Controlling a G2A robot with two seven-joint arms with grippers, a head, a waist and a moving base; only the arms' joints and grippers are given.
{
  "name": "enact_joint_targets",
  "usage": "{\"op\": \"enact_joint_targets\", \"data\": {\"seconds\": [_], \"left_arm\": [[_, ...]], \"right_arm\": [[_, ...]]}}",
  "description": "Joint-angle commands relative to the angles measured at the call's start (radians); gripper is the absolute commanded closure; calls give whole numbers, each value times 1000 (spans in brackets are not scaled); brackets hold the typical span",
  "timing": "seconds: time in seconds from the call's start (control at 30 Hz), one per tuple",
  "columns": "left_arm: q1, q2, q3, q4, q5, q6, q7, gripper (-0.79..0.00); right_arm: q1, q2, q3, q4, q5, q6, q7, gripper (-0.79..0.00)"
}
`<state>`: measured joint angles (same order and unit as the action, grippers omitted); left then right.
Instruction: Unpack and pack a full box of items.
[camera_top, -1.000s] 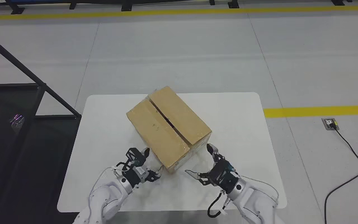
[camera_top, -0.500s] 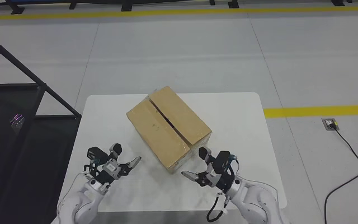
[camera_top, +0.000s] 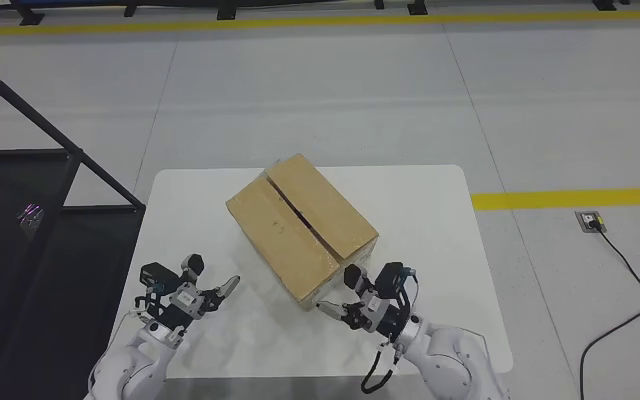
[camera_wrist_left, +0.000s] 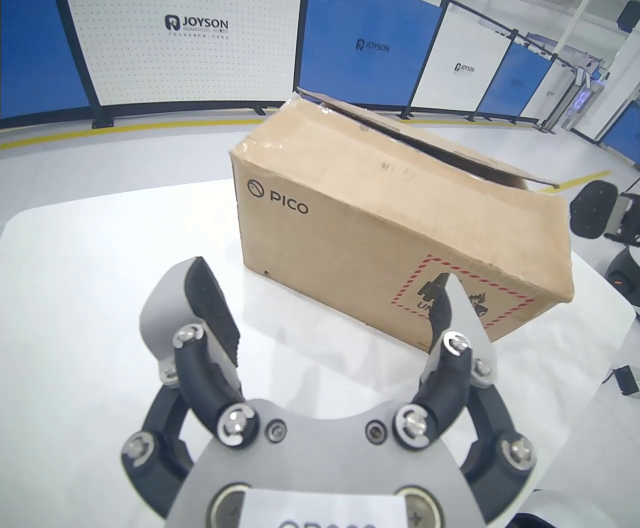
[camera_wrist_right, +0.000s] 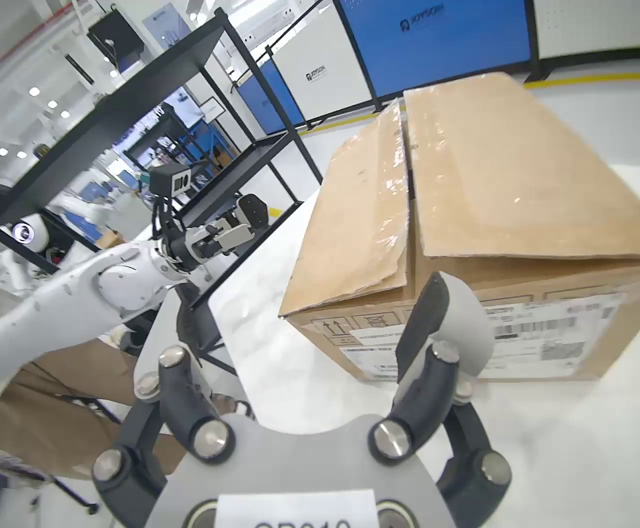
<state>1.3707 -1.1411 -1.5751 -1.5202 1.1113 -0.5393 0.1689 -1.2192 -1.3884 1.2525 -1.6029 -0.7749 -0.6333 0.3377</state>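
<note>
A brown cardboard box (camera_top: 300, 228) stands slantwise in the middle of the white table (camera_top: 430, 215). Its two top flaps are folded down, with an open gap (camera_wrist_right: 406, 165) between them, and one flap edge lifts a little at the far end (camera_wrist_left: 425, 145). My left gripper (camera_top: 213, 277) hangs open over the table's front left, apart from the box (camera_wrist_left: 390, 215), with nothing between its fingers (camera_wrist_left: 212, 305). My right gripper (camera_top: 340, 294) is open beside the box's near corner, and one finger (camera_wrist_right: 440, 320) stands before the labelled end face (camera_wrist_right: 500, 320).
A black metal rack (camera_top: 45, 190) stands off the table's left side. Bare tabletop lies right of the box (camera_top: 430, 270) and along the front edge. A yellow floor line (camera_top: 555, 198) and a cable (camera_top: 615, 250) are on the right.
My left gripper has drawn back from the box's near side to the table's front left. My right gripper has shifted a little left, closer to the box's near corner.
</note>
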Motion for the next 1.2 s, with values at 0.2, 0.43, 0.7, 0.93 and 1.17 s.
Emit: {"op": "enact_joint_targets", "data": {"seconds": [0.2, 0.43, 0.7, 0.93, 1.17], "left_arm": [[3, 0, 8, -6, 5, 7, 15, -785], [2, 1, 10, -7, 11, 5, 23, -785], [1, 2, 11, -5, 16, 3, 30, -785], [-1, 3, 13, -5, 17, 2, 33, -785], [-2, 4, 13, -6, 19, 5, 36, -785]], "right_arm": [[74, 8, 2, 57, 266, 41, 184, -785], [123, 10, -18, 102, 334, 65, 223, -785], [157, 17, -45, 125, 419, -2, 279, -785], [179, 15, -90, 130, 380, 26, 250, -785], [180, 10, -130, 121, 281, 77, 157, -385]]}}
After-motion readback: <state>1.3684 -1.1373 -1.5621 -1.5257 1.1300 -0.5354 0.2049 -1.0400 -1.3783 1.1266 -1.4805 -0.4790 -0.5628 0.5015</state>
